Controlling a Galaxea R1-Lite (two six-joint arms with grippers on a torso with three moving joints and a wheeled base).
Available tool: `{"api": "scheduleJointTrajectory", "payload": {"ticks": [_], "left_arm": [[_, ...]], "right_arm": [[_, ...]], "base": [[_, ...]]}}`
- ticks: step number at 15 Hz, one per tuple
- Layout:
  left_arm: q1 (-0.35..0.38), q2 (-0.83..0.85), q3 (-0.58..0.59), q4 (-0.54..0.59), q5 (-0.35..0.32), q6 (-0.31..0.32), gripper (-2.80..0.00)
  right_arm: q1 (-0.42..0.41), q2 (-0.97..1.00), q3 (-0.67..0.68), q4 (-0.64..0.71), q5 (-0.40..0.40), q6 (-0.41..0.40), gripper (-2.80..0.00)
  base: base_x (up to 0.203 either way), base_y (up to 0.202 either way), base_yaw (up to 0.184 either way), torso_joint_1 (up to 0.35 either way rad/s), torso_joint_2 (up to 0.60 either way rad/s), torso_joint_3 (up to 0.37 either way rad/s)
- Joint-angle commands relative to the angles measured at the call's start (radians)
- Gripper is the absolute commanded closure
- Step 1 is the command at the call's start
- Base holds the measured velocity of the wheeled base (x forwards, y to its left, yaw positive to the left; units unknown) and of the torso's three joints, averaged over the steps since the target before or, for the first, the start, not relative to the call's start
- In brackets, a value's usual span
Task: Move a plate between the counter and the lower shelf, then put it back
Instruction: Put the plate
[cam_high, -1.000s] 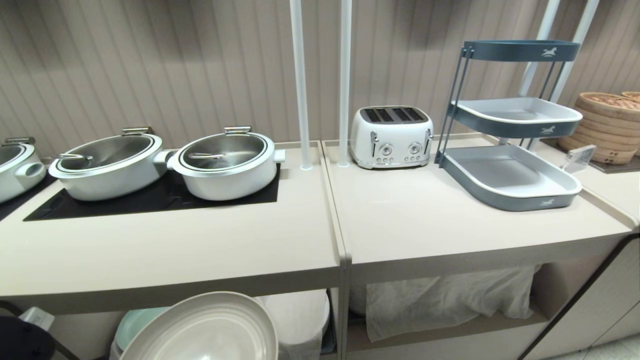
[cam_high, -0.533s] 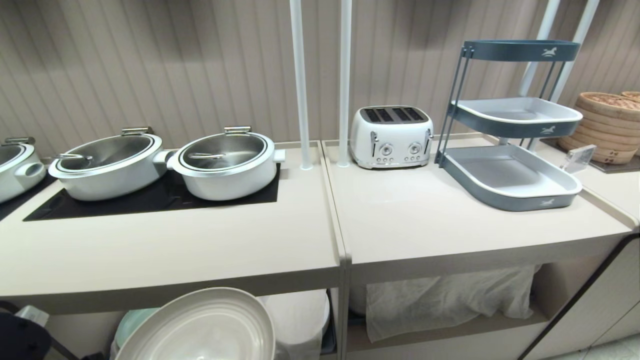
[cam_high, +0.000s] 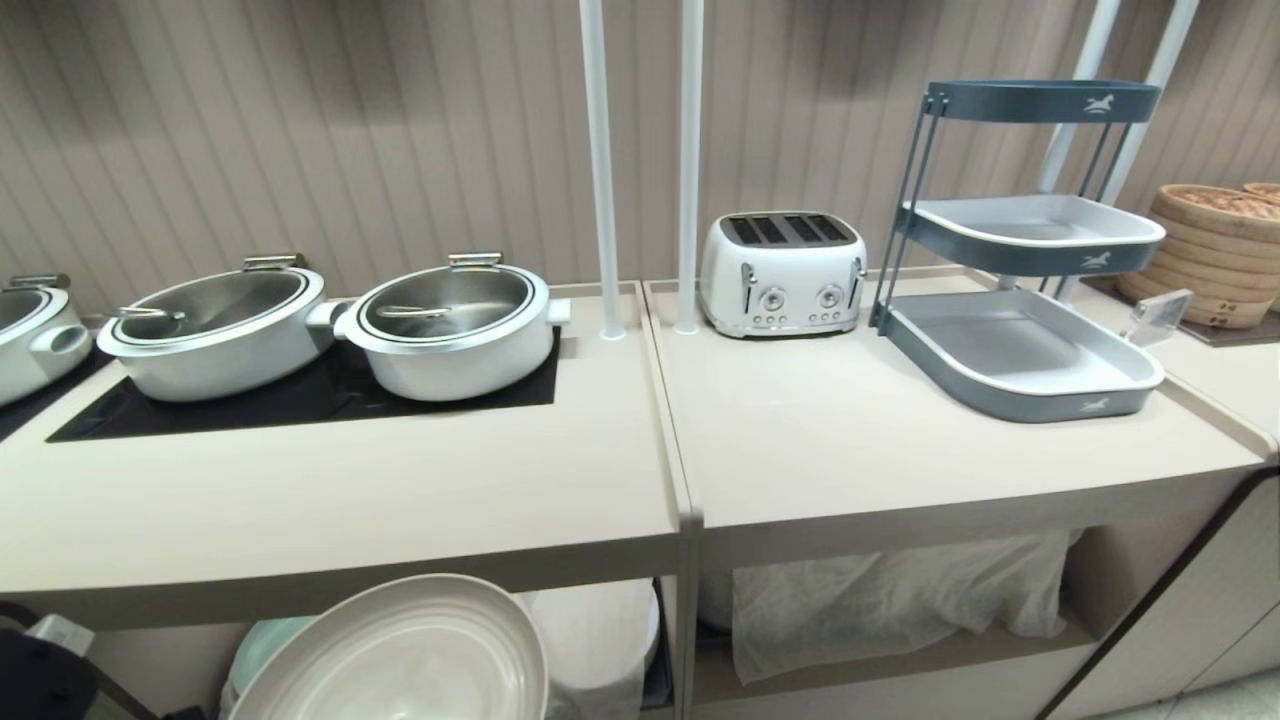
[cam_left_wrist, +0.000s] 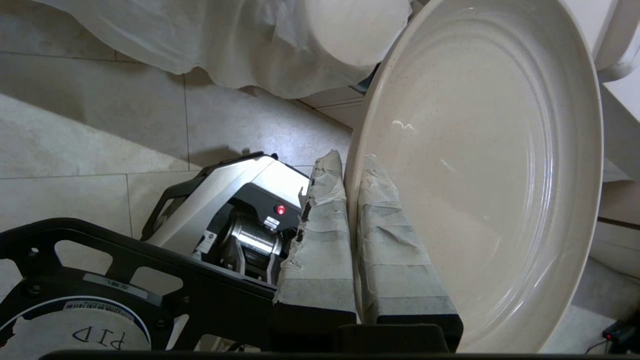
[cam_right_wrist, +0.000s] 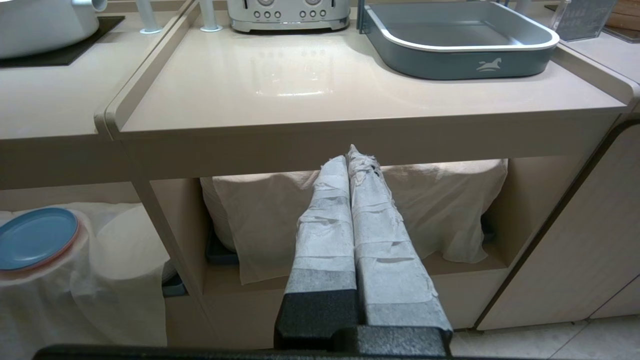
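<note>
One plate (cam_left_wrist: 480, 165) clenched by its rim in my left hand (cam_left_wrist: 350, 165), near the worktop (cam_high: 400, 500) edge; "PID" label (cam_left_wrist: 102, 337) reads beside; right hand (cam_right_wrist: 352, 155) clenched empty.

Three pots (cam_high: 452, 325), one toaster (cam_high: 782, 272), one cream plate (cam_high: 400, 655) — two white poles (cam_high: 597, 170).

The left end effector (cam_left_wrist: 350, 165), its two tape-wrapped fingers (cam_left_wrist: 320, 235) pressed together on the rim, holds the cream plate (cam_left_wrist: 480, 165) tilted on edge above a pale tiled floor (cam_left_wrist: 90, 125). A white cloth (cam_left_wrist: 210, 45) drapes over a round stack beyond the plate. Part of the robot's black and silver base (cam_left_wrist: 235, 210) shows below.
</note>
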Motion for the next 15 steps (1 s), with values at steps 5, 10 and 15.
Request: {"api": "scheduleJointTrajectory", "payload": {"ticks": [5, 10, 15], "left_arm": [[0.0, 0.0, 0.0, 0.003, 0.0, -0.009, 0.0], [0.0, 0.003, -0.001, 0.002, -0.001, -0.009, 0.0], [0.008, 0.0, 0.002, 0.003, -0.001, -0.034, 0.0]], "right_arm": [[0.0, 0.0, 0.0, 0.0, 0.0, -0.001, 0.0], [0.0, 0.0, 0.0, 0.0, 0.0, -0.001, 0.0], [0.0, 0.0, 0.0, 0.0, 0.0, -0.001, 0.0]], "base": [[0.0, 0.0, 0.0, 0.0, 0.0, 0.0], [0.0, 0.0, 0.0, 0.0, 0.0, 0.0], [0.0, 0.0, 0.0, 0.0, 0.0, 0.0]]}}
